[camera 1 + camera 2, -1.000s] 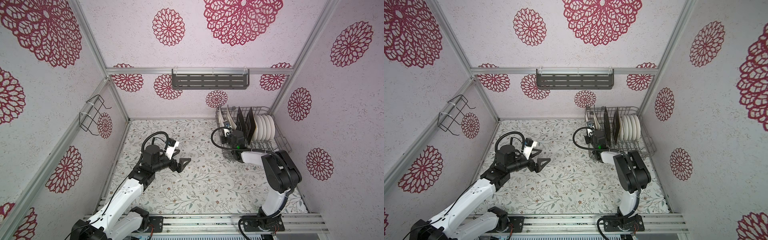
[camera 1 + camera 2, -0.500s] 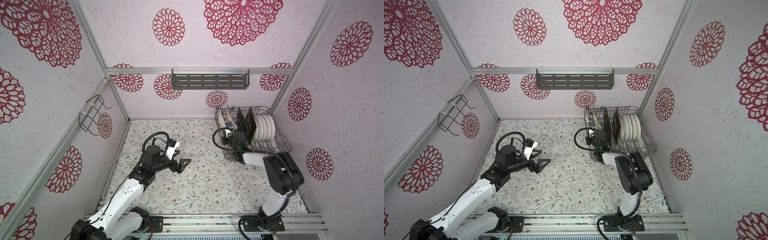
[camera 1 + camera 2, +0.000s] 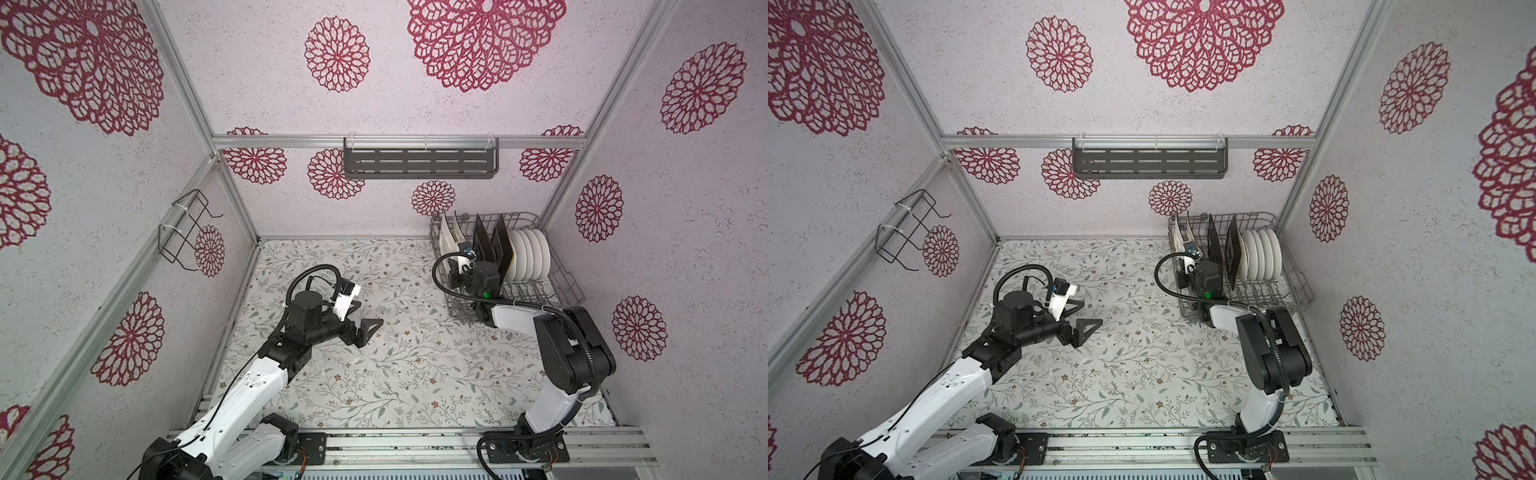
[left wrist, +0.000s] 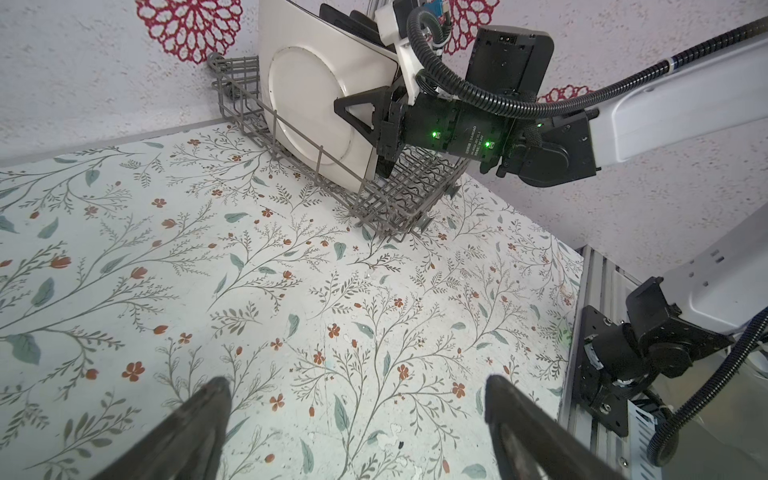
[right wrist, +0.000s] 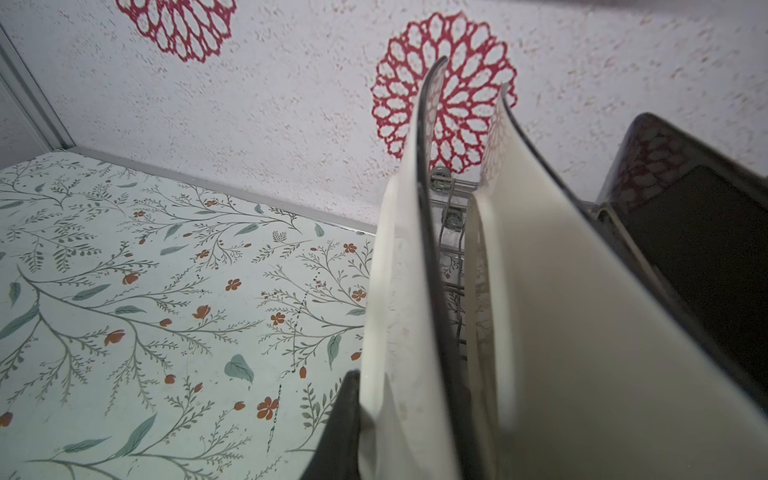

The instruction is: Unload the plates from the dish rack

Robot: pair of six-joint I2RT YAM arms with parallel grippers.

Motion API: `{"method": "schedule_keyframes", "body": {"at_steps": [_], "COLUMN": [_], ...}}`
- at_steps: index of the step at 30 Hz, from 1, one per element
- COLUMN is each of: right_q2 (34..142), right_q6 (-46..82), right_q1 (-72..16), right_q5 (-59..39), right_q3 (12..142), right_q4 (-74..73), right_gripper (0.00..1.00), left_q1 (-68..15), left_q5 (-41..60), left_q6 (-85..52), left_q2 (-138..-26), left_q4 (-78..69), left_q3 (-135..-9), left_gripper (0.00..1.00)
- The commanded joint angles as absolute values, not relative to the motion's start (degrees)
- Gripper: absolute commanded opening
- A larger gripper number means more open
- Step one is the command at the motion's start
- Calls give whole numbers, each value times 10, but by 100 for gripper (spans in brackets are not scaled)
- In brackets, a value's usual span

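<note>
The grey wire dish rack (image 3: 570, 287) (image 3: 1301, 286) (image 4: 390, 201) stands at the back right corner. It holds two cream rectangular plates, two black square plates (image 3: 485, 243) and a row of round white plates (image 3: 532, 258) (image 3: 1263, 258), all on edge. My right gripper (image 3: 458, 270) (image 4: 374, 137) (image 5: 395, 415) is shut on the front edge of the leftmost cream plate (image 3: 446, 244) (image 4: 307, 79) (image 5: 399, 291), which leans with its lower edge inside the rack. The other cream plate (image 5: 561, 332) stands just beside it. My left gripper (image 3: 365, 316) (image 3: 1087, 315) (image 4: 355, 386) hangs open and empty over the table's middle left.
A dark slotted shelf (image 3: 419, 164) hangs on the back wall and a black wire holder (image 3: 183, 232) on the left wall. The floral table cover (image 3: 415, 365) lies between the arms. A metal rail (image 3: 415, 449) runs along the front edge.
The right arm's elbow has drifted slightly right and toward the front while its gripper stays on the cream plate. The left arm has not moved.
</note>
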State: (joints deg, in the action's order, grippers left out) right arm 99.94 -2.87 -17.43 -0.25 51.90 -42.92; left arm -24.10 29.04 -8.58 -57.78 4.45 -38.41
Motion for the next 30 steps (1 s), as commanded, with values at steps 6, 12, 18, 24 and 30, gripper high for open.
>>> {"method": "schedule_keyframes", "body": {"at_steps": [6,12,18,24,30], "right_q2": [914,884,851,797,746], "right_q6": [-8,-11,-10,0,-5], "right_q1": [-161,-161,-161,-162,-177], "right_q5": [2,-3,-20,-62,-82], "right_q3": [530,530,532,523,522], "right_q4": [-538,-536,-521,-512,-492], "right_gripper": [0,0,0,0,0], "left_q1": [-254,-263,-267,-267,-267], "left_q5": [276,259,248,231,219], "left_q6": [-70,-69,-67,-67,-72], "left_q2": [-570,-571,-570,-559,-543], "left_q4": [51,41,40,33,36], "left_q3": [-379,-370,-369,-363,-362], "left_gripper": [97,97,97,98,97]}}
